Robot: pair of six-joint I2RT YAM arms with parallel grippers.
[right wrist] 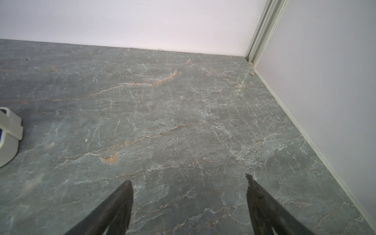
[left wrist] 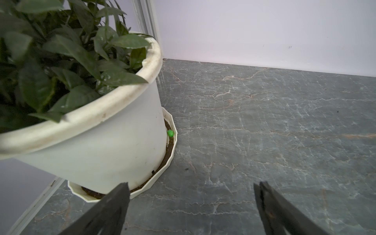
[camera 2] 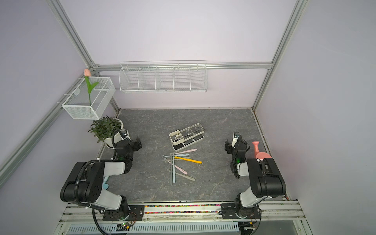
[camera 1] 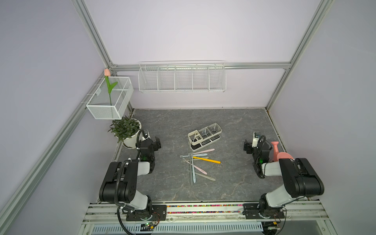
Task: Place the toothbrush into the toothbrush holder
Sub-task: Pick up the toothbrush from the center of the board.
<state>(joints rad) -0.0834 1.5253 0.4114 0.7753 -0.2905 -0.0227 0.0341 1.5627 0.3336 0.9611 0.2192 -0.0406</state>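
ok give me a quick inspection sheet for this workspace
surface: grey marble-look tabletop, no spills seen
job's things: toothbrush holder upright mid-table, looks empty; toothbrushes crossed in a pile in front of it, including a yellow toothbrush
clutter: potted plant beside the left gripper; pink watering can behind the right arm
grippers: left gripper open, empty; right gripper open, empty
cables: black hose looped along the left arm
surroundings: wire baskets on two walls, a tulip in the side one
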